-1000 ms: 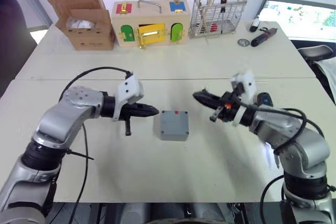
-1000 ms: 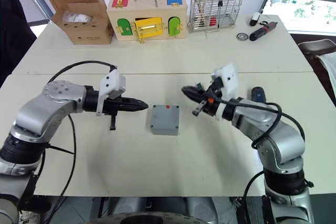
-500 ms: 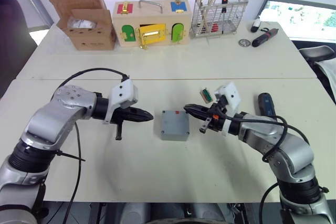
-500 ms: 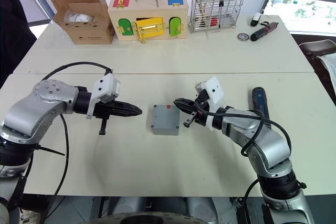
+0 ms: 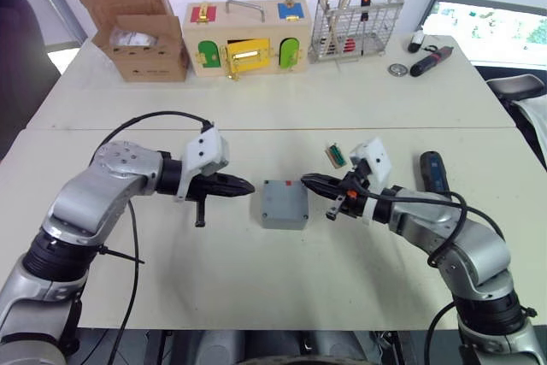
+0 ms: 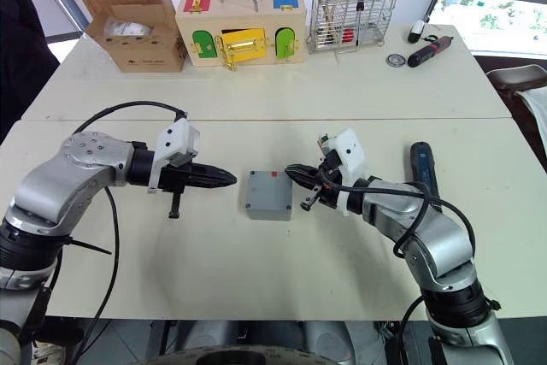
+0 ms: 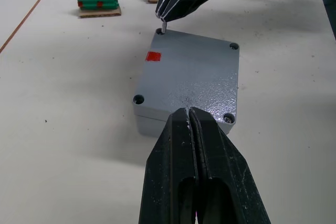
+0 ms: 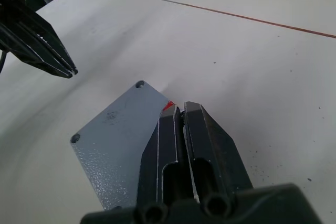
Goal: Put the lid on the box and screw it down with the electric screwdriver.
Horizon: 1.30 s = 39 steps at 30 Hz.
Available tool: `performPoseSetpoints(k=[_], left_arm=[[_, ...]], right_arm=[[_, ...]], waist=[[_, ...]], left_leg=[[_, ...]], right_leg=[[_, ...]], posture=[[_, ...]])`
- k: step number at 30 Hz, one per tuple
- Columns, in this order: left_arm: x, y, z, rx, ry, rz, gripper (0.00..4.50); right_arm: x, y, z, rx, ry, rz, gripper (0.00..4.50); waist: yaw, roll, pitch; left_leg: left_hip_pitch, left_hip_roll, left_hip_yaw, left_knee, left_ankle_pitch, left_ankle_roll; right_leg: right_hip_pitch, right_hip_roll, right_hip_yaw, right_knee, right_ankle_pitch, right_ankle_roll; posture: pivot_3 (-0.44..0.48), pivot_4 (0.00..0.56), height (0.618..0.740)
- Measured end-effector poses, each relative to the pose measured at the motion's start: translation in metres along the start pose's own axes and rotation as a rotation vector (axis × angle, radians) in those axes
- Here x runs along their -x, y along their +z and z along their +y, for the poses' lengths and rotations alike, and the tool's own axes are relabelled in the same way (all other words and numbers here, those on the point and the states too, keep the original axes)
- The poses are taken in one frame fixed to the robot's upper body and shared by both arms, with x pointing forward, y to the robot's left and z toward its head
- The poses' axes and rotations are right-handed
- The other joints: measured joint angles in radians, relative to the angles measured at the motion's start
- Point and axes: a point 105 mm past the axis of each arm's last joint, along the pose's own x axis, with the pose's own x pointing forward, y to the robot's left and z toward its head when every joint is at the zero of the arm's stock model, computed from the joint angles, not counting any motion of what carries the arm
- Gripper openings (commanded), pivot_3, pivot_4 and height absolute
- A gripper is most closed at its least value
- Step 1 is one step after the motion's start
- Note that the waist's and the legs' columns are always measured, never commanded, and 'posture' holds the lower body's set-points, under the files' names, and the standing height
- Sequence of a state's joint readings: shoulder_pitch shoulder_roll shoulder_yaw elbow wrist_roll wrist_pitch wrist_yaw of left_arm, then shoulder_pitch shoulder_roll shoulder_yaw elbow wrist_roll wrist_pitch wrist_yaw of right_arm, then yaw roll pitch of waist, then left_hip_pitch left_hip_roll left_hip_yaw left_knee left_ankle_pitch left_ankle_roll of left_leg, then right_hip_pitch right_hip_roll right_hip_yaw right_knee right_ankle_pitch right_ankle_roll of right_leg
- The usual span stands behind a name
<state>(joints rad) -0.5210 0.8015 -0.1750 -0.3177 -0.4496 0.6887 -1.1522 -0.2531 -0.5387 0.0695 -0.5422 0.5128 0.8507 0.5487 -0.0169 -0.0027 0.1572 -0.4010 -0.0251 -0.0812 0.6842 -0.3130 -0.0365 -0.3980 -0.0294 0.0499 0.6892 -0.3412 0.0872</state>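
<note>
My right fingers (image 7: 164, 23) pinch a small screw over the lidded grey box (image 5: 285, 203), red-marked; my left fingers (image 5: 249, 185) are closed, empty. No readable writing.

head stereo pair downward, wrist views facing box (image 7: 186, 85)

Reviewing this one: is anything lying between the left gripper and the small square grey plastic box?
Nothing visible does. Only bare white table lies between the shut left gripper and the small square grey plastic box. The right gripper is at the box's opposite side, pinching a small metal screw over a corner hole.
</note>
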Motion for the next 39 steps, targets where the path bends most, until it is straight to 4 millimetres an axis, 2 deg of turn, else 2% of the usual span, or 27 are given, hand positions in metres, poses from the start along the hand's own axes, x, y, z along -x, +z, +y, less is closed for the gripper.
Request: performPoseSetpoints(k=[15, 18, 22, 24, 26, 29, 32, 34, 37, 38, 39], left_arm=[[-0.001, 0.001, 0.0, 0.001, 0.001, -0.007, 0.0], [-0.001, 0.001, 0.0, 0.001, 0.001, -0.007, 0.0], [-0.002, 0.001, 0.0, 0.001, -0.002, -0.013, 0.0], [-0.003, 0.002, -0.001, 0.001, -0.004, -0.016, 0.0], [-0.004, 0.002, -0.001, 0.002, -0.005, -0.019, 0.0], [-0.005, 0.003, -0.001, 0.001, -0.01, -0.028, 0.0], [-0.008, 0.014, 0.003, -0.015, -0.025, -0.07, 0.0], [-0.01, 0.025, 0.002, -0.043, -0.048, -0.103, 0.0], [-0.015, 0.032, 0.0, -0.084, -0.077, -0.121, 0.0], [-0.02, 0.035, -0.002, -0.101, -0.091, -0.129, 0.0], [-0.023, 0.036, -0.004, -0.116, -0.104, -0.135, 0.0]], right_arm=[[-0.003, -0.006, -0.001, 0.016, -0.002, 0.023, 0.03], [-0.003, -0.007, 0.0, 0.024, 0.002, 0.03, 0.83], [-0.002, -0.007, -0.003, 0.044, -0.006, 0.04, 2.82], [0.0, -0.006, -0.005, 0.052, -0.011, 0.043, 3.59], [0.004, -0.005, -0.009, 0.06, -0.022, 0.05, 4.16], [0.016, 0.008, -0.016, 0.025, -0.036, 0.021, 4.16], [0.042, 0.052, -0.035, -0.019, -0.082, -0.099, 4.16], [0.069, 0.07, -0.052, -0.003, -0.159, -0.089, 4.16], [0.11, 0.073, -0.08, -0.032, -0.297, -0.011, 4.16], [0.122, 0.07, -0.088, -0.045, -0.334, 0.032, 4.34], [0.131, 0.068, -0.095, -0.056, -0.369, 0.076, 4.34]], waist=[[0.0, 0.0, 0.0], [0.0, 0.0, 0.0], [0.001, 0.0, 0.0], [0.001, 0.0, 0.0], [0.001, 0.0, 0.0], [0.002, 0.0, 0.0], [0.005, 0.0, 0.0], [0.011, 0.0, 0.0], [0.006, 0.0, 0.0], [0.007, 0.001, 0.0], [0.006, 0.001, 0.0]], left_leg=[[0.0, 0.0, 0.0, 0.0, 0.0, 0.0], [0.0, 0.0, 0.0, 0.0, 0.0, 0.0], [0.0, 0.0, 0.0, 0.0, 0.0, 0.0], [0.0, 0.0, 0.0, 0.0, 0.0, 0.0], [0.0, 0.0, 0.0, 0.0, 0.0, 0.0], [0.0, 0.0, 0.0, 0.0, 0.0, 0.0], [0.0, 0.0, 0.0, 0.001, 0.0, 0.0], [-0.001, -0.001, -0.001, 0.001, 0.0, 0.0], [-0.001, 0.0, 0.0, 0.0, -0.001, 0.002], [-0.001, -0.001, 0.001, 0.0, -0.001, 0.002], [-0.001, 0.0, 0.001, 0.0, -0.001, 0.003]], right_leg=[[0.0, 0.0, 0.0, 0.0, 0.0, 0.0], [0.0, 0.0, 0.0, 0.0, 0.0, 0.0], [0.0, 0.0, 0.0, 0.0, 0.0, 0.0], [0.0, 0.0, 0.0, 0.0, 0.0, 0.0], [0.0, 0.0, 0.0, 0.0, 0.0, 0.0], [0.0, 0.0, 0.0, 0.0, 0.0, 0.0], [0.001, 0.0, -0.001, 0.0, 0.0, 0.0], [0.001, -0.001, -0.001, -0.002, 0.0, 0.0], [0.002, -0.001, -0.001, -0.004, 0.0, 0.0], [0.002, -0.001, -0.001, -0.004, 0.0, 0.0], [0.002, -0.001, 0.0, -0.004, 0.0, 0.0]], posture=[[0.0, 0.15, 0.74], [0.0, 0.15, 0.74], [0.0, 0.15, 0.74], [0.0, 0.15, 0.74], [0.0, 0.15, 0.74], [0.0, 0.15, 0.74], [0.0, 0.15, 0.74], [0.0, 0.15, 0.74], [0.0, 0.15, 0.74], [0.0, 0.15, 0.74], [0.0, 0.15, 0.74]])
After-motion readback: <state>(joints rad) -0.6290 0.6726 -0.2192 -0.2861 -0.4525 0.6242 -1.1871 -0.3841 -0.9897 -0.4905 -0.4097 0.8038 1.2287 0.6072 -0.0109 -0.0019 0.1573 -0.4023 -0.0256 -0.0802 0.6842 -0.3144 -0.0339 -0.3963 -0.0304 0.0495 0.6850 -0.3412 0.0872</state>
